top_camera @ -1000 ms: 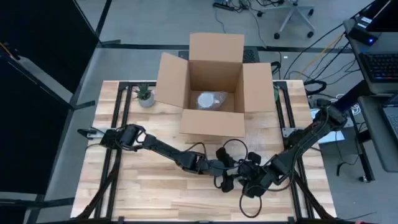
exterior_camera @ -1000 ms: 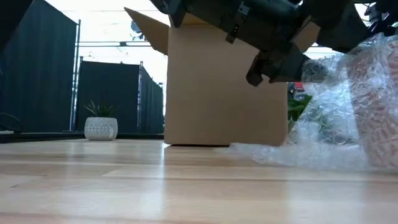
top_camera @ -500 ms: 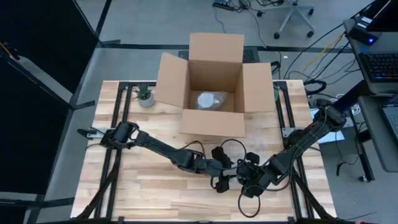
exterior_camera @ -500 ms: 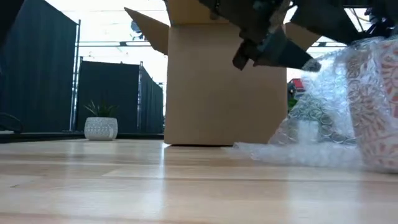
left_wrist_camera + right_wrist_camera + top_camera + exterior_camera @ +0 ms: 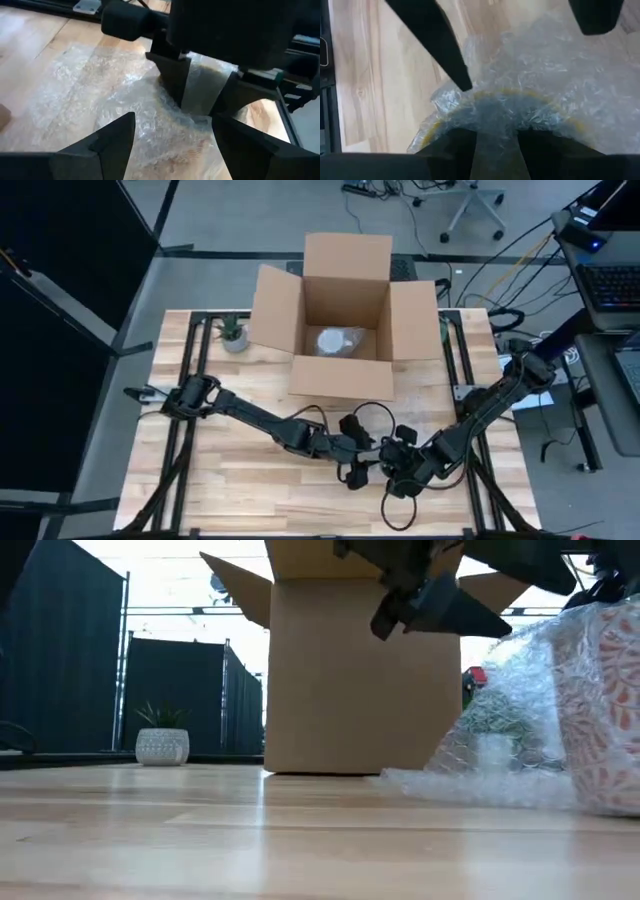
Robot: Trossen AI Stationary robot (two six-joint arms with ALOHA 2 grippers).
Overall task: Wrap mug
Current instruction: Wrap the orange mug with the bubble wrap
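The mug (image 5: 600,710), white with an orange pattern, stands at the low view's right under clear bubble wrap (image 5: 480,755). The wrap's loose part trails across the table. My right gripper (image 5: 495,135) is shut on the wrap at the mug's top. In the right wrist view the mug's yellowish rim (image 5: 495,97) shows through the wrap. My left gripper (image 5: 172,120) hangs open above the wrap, facing the right gripper (image 5: 197,105) and touching nothing. In the high view both grippers (image 5: 352,463) (image 5: 393,465) meet near the table's front and hide the mug. My right gripper pinches a bunched strip of the bubble wrap (image 5: 202,92) between its two fingers, right over the mug's rim. How many layers it has, and whether the mug's wall is between the fingers too, I cannot tell. The mug stands on the table and the wrap trails slack.
An open cardboard box (image 5: 345,370) stands at the table's far middle with a wrapped item (image 5: 335,340) inside. A small potted plant (image 5: 235,335) sits at the far left. Bare wood lies to the left of the grippers and along the near edge.
My left gripper has risen and drawn back toward the table's left, away from the mug. The loose wrap beside the mug has sprung outward and now stands further out from it. My right gripper has kept its place.
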